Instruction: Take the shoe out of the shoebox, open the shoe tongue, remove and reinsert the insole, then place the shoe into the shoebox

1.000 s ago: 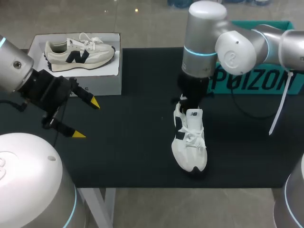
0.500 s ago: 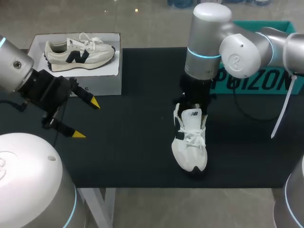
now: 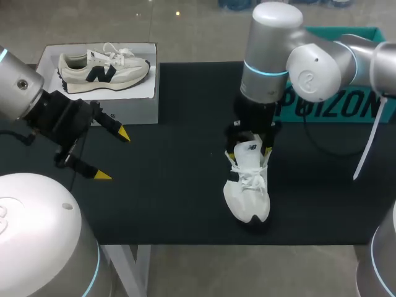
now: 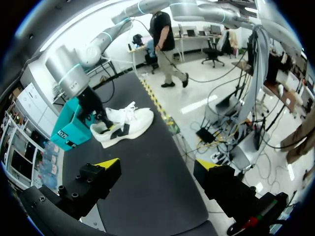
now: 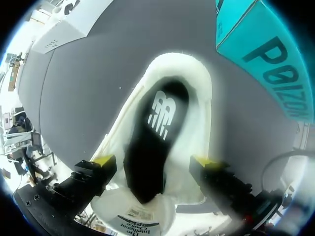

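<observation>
A white sneaker (image 3: 247, 185) stands upright on the black mat (image 3: 173, 185), toe toward the table's front edge. My right gripper (image 3: 249, 152) hangs over its heel end, open, one yellow tip on each side of the collar. In the right wrist view the dark insole (image 5: 155, 130) lies inside the shoe between the spread fingers of the gripper (image 5: 153, 162), and the tongue (image 5: 142, 216) is pulled up toward the camera. My left gripper (image 3: 113, 154) is open and holds nothing, far to the left of the shoe (image 4: 125, 125). The white shoebox (image 3: 133, 102) sits at the back left.
The white shoebox shows a beige sneaker (image 3: 102, 68) lying sideways on its top. A teal box (image 3: 334, 105) stands at the back right, behind my right arm (image 3: 272, 55), with a white strap (image 3: 365, 145) hanging beside it. The mat's front edge is just past the shoe's toe.
My right gripper has opened from shut at the shoe's heel end; its yellow tips now stand apart on both sides of the collar. The arm shifted slightly right. The left arm is unchanged.
</observation>
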Controlling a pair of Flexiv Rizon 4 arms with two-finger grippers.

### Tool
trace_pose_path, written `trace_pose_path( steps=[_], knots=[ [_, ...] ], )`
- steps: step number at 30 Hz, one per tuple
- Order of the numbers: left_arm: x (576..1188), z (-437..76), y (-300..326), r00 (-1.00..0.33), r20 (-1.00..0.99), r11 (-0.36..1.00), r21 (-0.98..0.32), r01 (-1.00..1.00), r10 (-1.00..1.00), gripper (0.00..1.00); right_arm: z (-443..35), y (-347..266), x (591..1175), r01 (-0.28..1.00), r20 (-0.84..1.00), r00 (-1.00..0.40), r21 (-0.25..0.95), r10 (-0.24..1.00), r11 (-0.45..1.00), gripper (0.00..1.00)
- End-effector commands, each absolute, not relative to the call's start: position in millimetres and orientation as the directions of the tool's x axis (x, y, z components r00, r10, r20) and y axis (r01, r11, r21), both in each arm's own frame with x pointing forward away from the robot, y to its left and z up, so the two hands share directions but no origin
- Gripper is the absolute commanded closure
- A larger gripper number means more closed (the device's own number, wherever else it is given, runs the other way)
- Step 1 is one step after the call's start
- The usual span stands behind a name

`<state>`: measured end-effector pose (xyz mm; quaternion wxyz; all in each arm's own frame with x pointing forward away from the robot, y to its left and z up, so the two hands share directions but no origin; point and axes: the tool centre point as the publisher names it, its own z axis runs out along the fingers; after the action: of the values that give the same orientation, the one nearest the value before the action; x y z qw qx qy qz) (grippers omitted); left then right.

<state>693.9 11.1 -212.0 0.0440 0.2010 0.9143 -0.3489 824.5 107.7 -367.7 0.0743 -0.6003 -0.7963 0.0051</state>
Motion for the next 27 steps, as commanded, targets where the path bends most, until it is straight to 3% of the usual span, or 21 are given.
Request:
trace_pose_path(
  steps=[1,27],
  knots=[
    [694.1,-211.9,11.4,-0.915,-0.219,0.677,-0.619,0.398,0.338,0.0,-359.1,106.7,822.9,0.957,0.103,-0.269,-0.078,0.958,0.278,0.0],
    [694.1,-211.9,11.4,-0.915,-0.219,0.677,-0.619,0.398,0.338,0.0,-293.1,90.0,805.0,0.959,0.013,-0.282,0.041,0.959,0.281,0.0]
  ],
)
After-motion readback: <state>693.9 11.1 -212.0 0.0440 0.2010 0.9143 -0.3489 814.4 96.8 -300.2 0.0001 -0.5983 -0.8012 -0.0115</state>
